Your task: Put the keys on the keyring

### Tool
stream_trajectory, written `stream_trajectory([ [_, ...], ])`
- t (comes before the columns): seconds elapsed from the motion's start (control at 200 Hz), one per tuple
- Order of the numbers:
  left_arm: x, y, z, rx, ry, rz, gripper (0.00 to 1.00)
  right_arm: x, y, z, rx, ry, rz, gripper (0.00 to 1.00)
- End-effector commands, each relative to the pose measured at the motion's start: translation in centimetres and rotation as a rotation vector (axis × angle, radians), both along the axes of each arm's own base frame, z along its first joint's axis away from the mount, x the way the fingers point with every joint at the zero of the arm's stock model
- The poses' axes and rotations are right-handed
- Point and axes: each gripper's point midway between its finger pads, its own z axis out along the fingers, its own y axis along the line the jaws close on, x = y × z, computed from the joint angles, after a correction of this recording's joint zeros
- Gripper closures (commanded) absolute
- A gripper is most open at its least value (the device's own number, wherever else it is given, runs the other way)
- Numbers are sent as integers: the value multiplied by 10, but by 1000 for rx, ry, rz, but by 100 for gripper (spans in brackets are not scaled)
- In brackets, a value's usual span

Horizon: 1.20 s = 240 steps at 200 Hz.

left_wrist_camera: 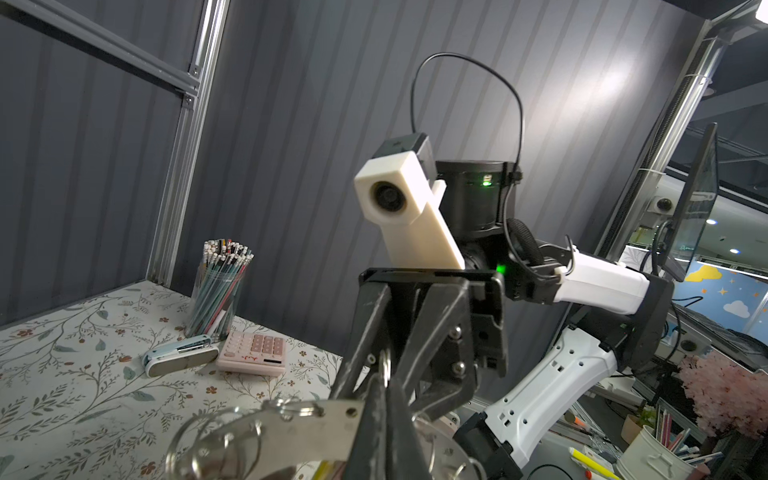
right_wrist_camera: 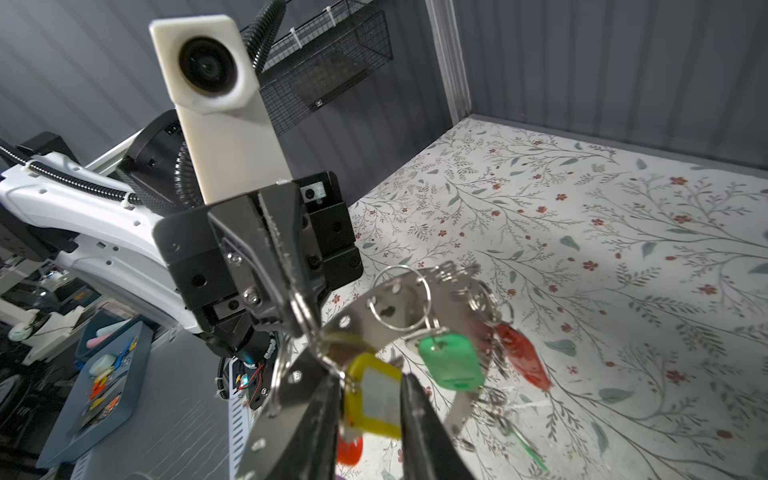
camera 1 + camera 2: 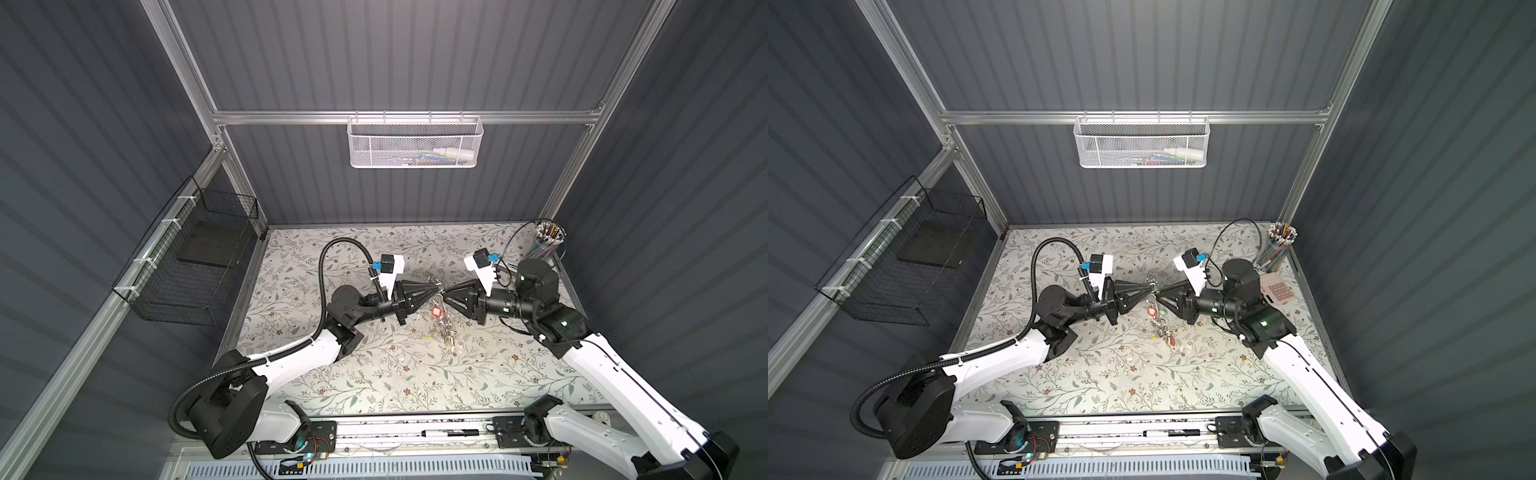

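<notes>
White mesh basket [image 3: 414,143]: hanging on the back rail, carrying a white bottle and a few coloured bits too small to name.
Black wire basket [image 3: 187,257]: hanging on the side wall, holding a dark flat panel.
Pen cup [image 1: 220,286]: standing at a back corner of the counter [image 3: 374,374], bristling with pencils.
Left gripper [image 2: 300,313]: pinching tight on the keyring [image 2: 357,318], holding it up above the counter.
Right gripper [image 2: 368,380]: standing narrowly parted, its fingers [image 2: 419,419] flanking the yellow tag [image 2: 374,399]; cannot tell if they are pressing it.
Keys [image 3: 1162,328]: hanging from the keyring between the two grippers, mid-counter.
Right wrist view: most clearly showing the green tag [image 2: 451,361] and red tag [image 2: 521,357] dangling beside the yellow tag.
Top views: both showing the grippers meeting tip to tip, the keys trailing down in a silver cluster.
Left wrist view: alone showing a stapler [image 1: 180,357] lying beside a pink calculator [image 1: 253,351] at the foot of the cup.
</notes>
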Motion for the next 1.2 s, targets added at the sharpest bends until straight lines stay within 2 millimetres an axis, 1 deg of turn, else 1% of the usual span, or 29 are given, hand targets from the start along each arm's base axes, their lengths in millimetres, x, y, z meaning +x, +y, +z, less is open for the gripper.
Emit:
stream_trajectory([
  [0.0, -2, 1, 5, -26, -36, -2, 100, 16, -24, -13, -44, 41, -163, 71],
  [0.12, 4, -2, 3, -36, -24, -13, 100, 34, -49, -14, -58, 73, -308, 68],
  [0.19, 5, -3, 4, -48, -17, -28, 100, 37, -56, -5, -31, 61, -335, 68],
  [0.235, 5, -4, 5, -57, -16, -41, 100, 33, -52, 4, 3, 28, -298, 68],
  [0.37, 3, -7, 6, -68, -11, -79, 100, 8, -30, 33, 110, -48, -108, 68],
  [0.46, 1, -8, 5, -71, -11, -101, 100, -3, -19, 40, 151, -71, -3, 66],
  [0.79, 2, -3, 11, -103, 0, -130, 100, 2, -3, 23, 164, -21, 92, 65],
  [0.895, 4, -1, 12, -119, 7, -136, 100, 1, 0, 22, 170, -17, 114, 68],
  [0.985, 5, -1, 12, -123, 12, -143, 100, 1, 0, 19, 165, -13, 111, 68],
  [1.196, 7, -2, 14, -131, 14, -139, 100, 1, 3, 12, 160, 4, 127, 74],
])
